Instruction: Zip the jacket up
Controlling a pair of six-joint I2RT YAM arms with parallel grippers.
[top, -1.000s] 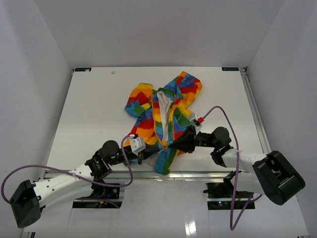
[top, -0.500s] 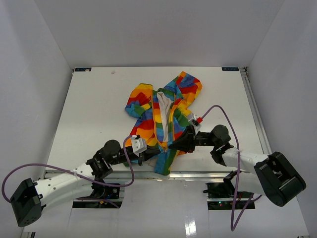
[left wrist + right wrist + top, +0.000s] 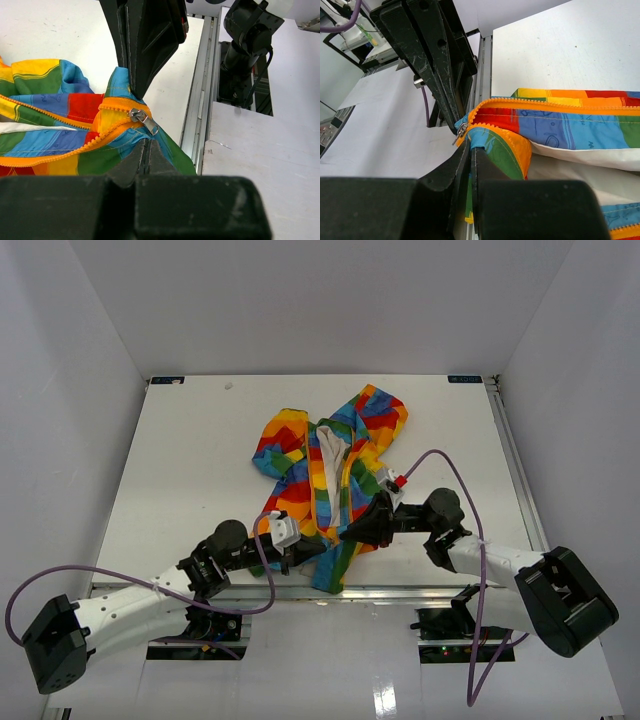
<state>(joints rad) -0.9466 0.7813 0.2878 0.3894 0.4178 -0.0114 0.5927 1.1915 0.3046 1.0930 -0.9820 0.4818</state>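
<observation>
The rainbow patchwork jacket (image 3: pixel 335 465) lies open on the table, white lining showing, hood at the far right. Its bottom hem is bunched near the front edge. My left gripper (image 3: pixel 320 544) is shut on the hem's blue-green fabric (image 3: pixel 165 145), just below the silver zipper slider (image 3: pixel 139 116), which sits at the bottom of the yellow zipper. My right gripper (image 3: pixel 347 533) is shut on the other side of the hem (image 3: pixel 500 152), right next to the slider (image 3: pixel 461 131). The two grippers face each other, tips almost touching.
The metal rail of the table's front edge (image 3: pixel 400 590) runs just below the hem and also shows in the left wrist view (image 3: pixel 200 110). Purple cables (image 3: pixel 455 475) loop off both arms. White walls enclose the table on the left, right and back.
My left gripper has crept a little toward the front edge with the hem. My right gripper has barely moved. Both stay shut on the fabric.
</observation>
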